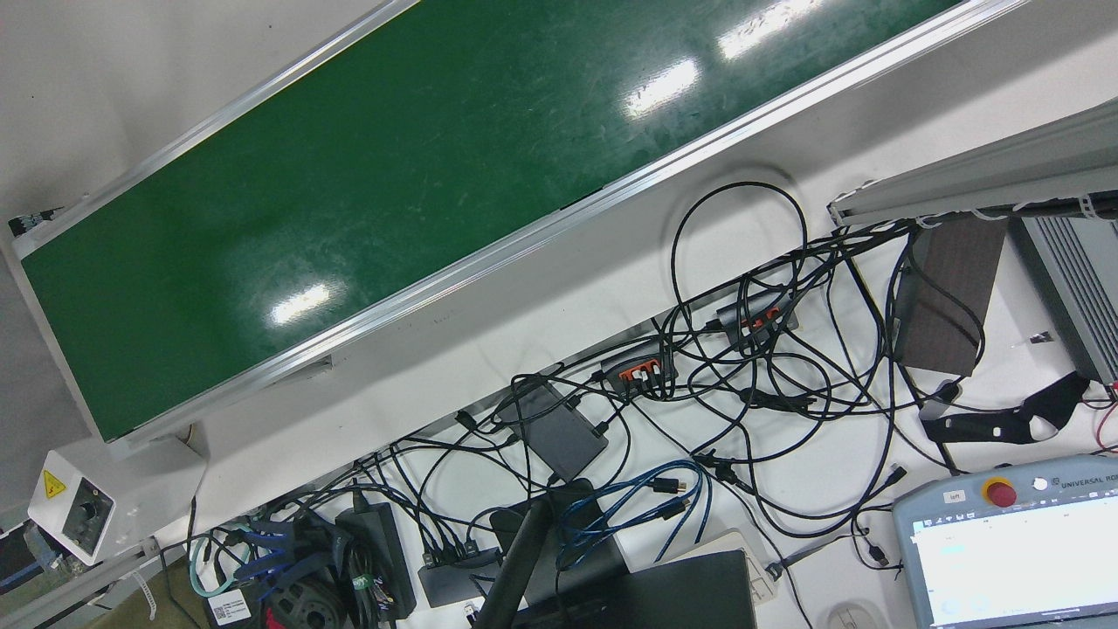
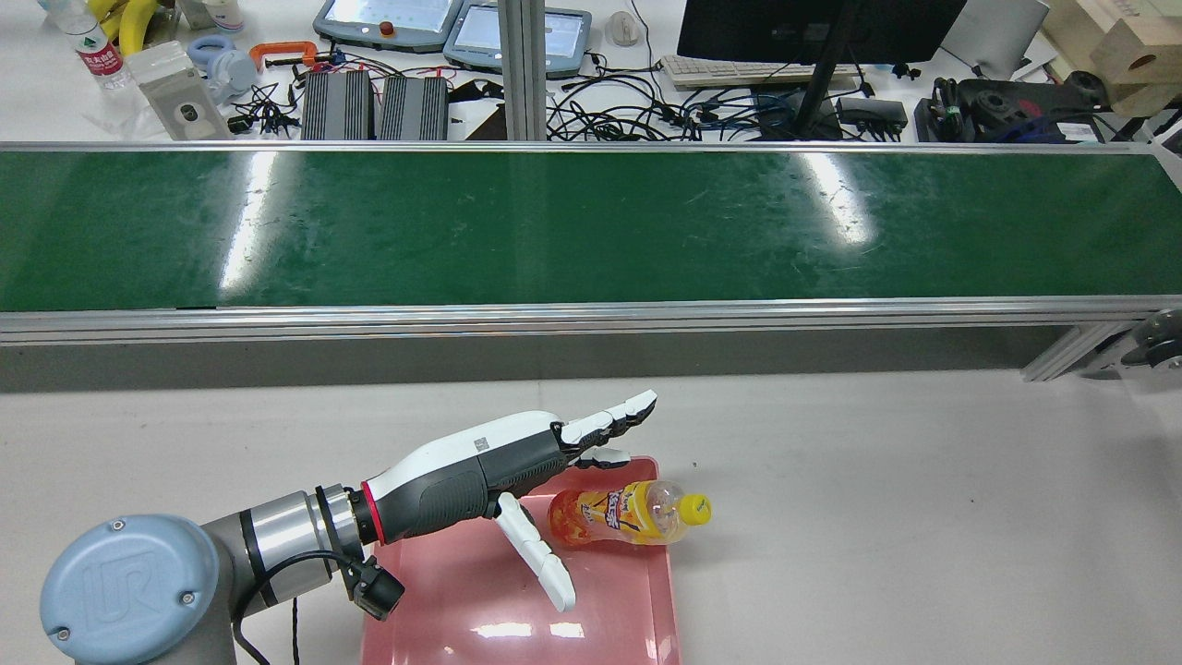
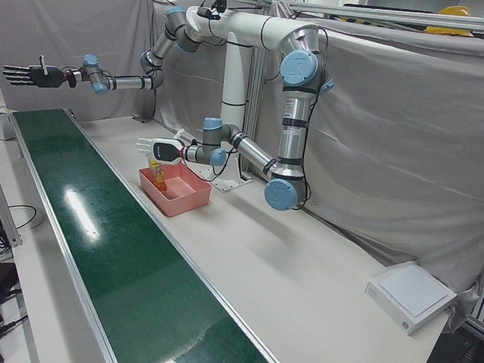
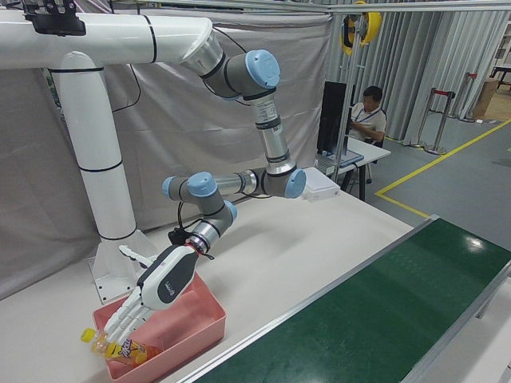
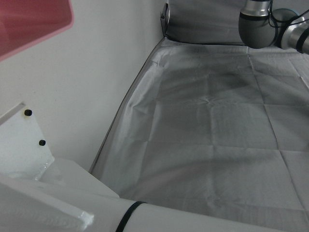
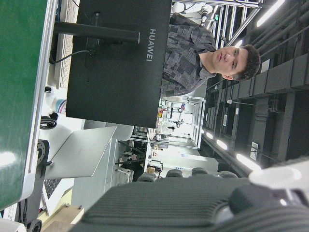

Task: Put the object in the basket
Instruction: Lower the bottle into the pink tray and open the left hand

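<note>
At the bottom left of the rear view, the left hand (image 2: 517, 462) is hovering above the pink basket (image 2: 609, 600), fingers spread, holding nothing. The orange bottle (image 2: 628, 514) is lying across the basket's right rim. The right hand (image 3: 30, 75) is hanging splayed and empty, upper left in the left-front view.

Station was viewed from behind, high; conveyor belt (image 2: 572, 231) was shared with the close, apparently tilted front view.
</note>
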